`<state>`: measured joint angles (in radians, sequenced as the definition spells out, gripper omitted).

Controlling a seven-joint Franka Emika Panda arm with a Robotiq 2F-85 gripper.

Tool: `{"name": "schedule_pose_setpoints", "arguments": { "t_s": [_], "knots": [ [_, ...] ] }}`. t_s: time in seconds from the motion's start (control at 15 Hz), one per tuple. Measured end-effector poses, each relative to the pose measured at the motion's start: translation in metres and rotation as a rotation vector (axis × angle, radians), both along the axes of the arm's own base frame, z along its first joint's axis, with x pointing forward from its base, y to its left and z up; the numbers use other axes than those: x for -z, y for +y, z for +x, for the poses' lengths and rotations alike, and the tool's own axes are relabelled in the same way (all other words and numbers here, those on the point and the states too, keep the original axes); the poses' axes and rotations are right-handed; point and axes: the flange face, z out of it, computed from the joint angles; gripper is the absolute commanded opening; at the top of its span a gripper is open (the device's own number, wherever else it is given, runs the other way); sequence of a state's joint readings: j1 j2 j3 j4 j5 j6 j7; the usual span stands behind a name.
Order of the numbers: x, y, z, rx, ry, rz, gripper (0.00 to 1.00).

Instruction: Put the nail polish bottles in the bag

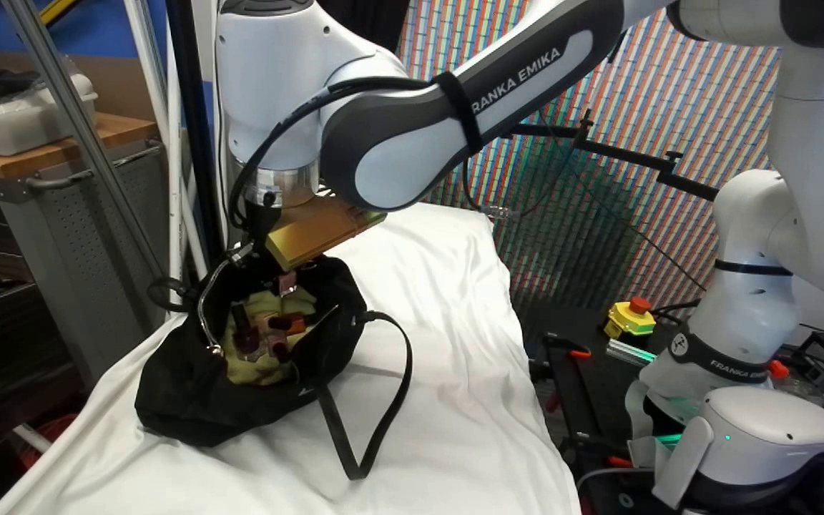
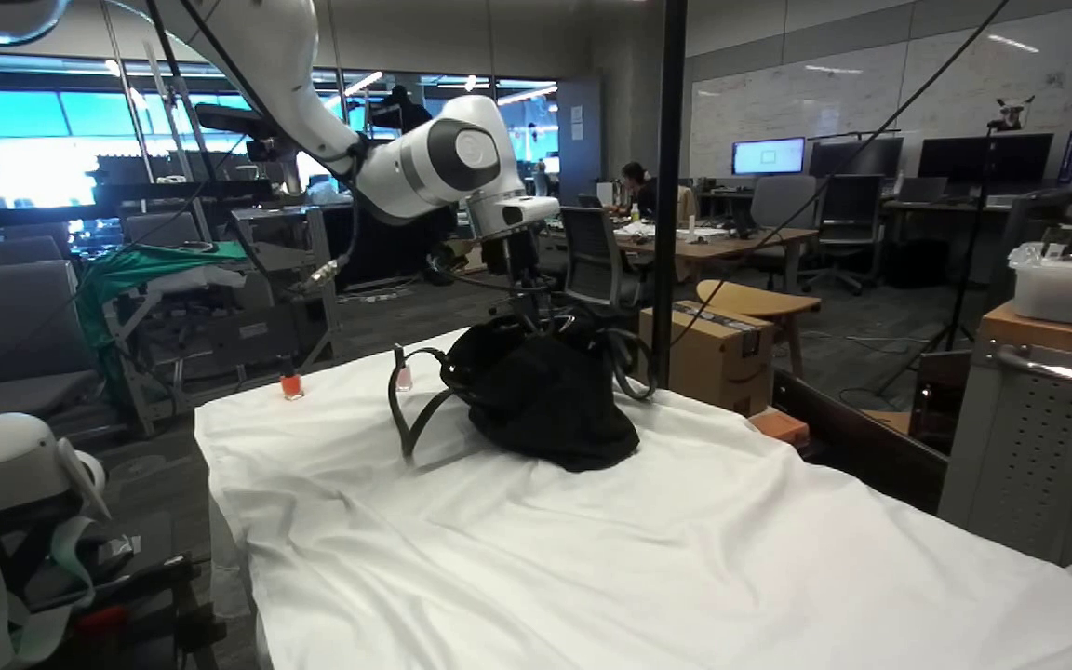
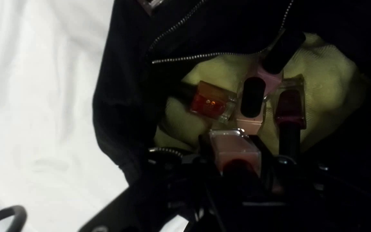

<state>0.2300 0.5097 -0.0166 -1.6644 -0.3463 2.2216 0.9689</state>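
White-draped table (image 2: 685, 558), black fabric handbag (image 2: 555, 409) sitting under the gripper (image 3: 233, 147), pink nail polish bottle (image 2: 405, 378) apart from the gripper, orange-red nail polish bottle (image 2: 290, 385) farther off

My shell (image 1: 269, 93) is smooth and white, dotted with small dark spots (image 1: 326, 30). A dark grey panel (image 1: 519, 75) along my forearm (image 1: 541, 43) reads FRANKA EMIKA, and a black strap (image 1: 459, 111) wraps round it. From there a thick black cable (image 1: 290, 120) curves towards my black tool (image 3: 233, 146), while a thin wire (image 1: 466, 182) carries a pale plug (image 1: 501, 212). I have a silver ring (image 1: 294, 184) above a gold-coloured box (image 1: 319, 232). My base (image 1: 737, 330) wears a black band (image 1: 723, 363) bearing that same name in white
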Motion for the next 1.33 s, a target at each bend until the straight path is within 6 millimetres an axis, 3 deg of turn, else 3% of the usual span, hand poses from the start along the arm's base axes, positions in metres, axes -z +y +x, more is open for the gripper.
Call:
{"name": "schedule_pose_setpoints", "arguments": {
  "t_s": [0.33,0.93,1.13,1.33],
  "knots": [
    [0.014,0.002,0.024,-0.02,0.008,-0.005,0.98],
    [0.008,0.02,0.029,-0.034,0.002,-0.01,1.0],
    [0.006,0.039,0.017,-0.027,0.004,-0.008,1.0],
    [0.009,0.067,-0.007,-0.003,0.015,-0.008,1.0]
  ]
}}
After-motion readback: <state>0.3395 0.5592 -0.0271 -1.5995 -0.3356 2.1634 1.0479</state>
